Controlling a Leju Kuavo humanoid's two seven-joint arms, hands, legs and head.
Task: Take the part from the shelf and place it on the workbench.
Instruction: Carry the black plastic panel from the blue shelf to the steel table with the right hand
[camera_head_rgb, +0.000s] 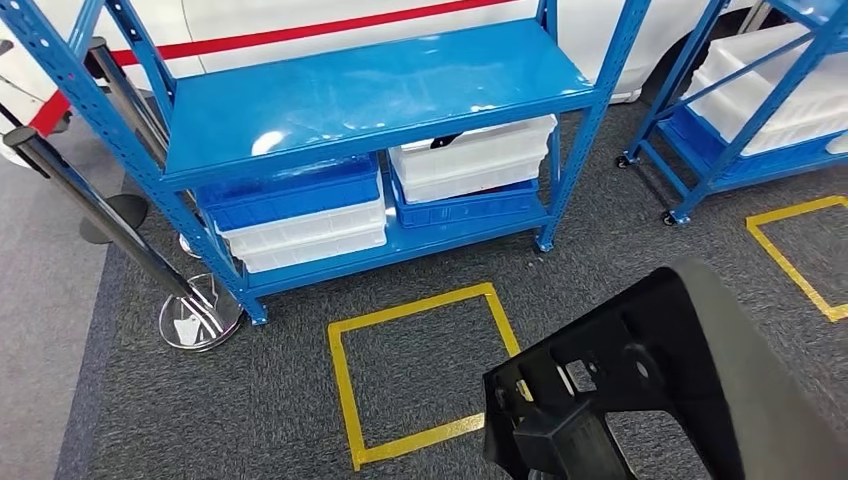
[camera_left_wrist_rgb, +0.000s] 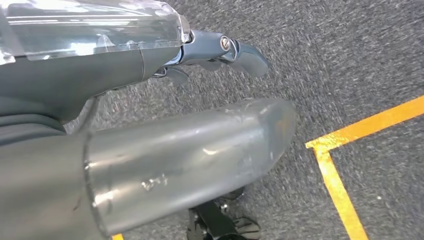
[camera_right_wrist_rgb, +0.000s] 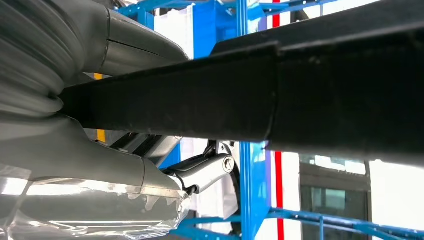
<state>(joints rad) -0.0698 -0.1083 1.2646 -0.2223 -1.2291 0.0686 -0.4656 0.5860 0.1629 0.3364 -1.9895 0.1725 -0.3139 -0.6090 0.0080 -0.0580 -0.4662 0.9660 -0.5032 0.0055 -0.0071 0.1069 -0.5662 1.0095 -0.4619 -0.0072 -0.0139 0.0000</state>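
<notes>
While my right hand (camera_right_wrist_rgb: 125, 165) grips the black part (camera_head_rgb: 640, 380) low over the carpet (camera_head_rgb: 250, 400), my left hand (camera_left_wrist_rgb: 210, 55) hangs with fingers apart, holding nothing. The blue shelf (camera_head_rgb: 370, 90) with its white bins (camera_head_rgb: 470, 160) stands ahead, beyond a yellow floor square (camera_head_rgb: 345, 400); a stanchion (camera_head_rgb: 110, 230) is beside it.

My head camera looks down at the blue shelf (camera_head_rgb: 380, 95) and carpet (camera_head_rgb: 250, 400); my left wrist camera sits close above that carpet (camera_left_wrist_rgb: 350, 60).

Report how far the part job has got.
Done: the black part is off the blue shelf and gripped in the right hand, seen in the right wrist view. The left hand holds nothing. Left: setting it on the workbench.
</notes>
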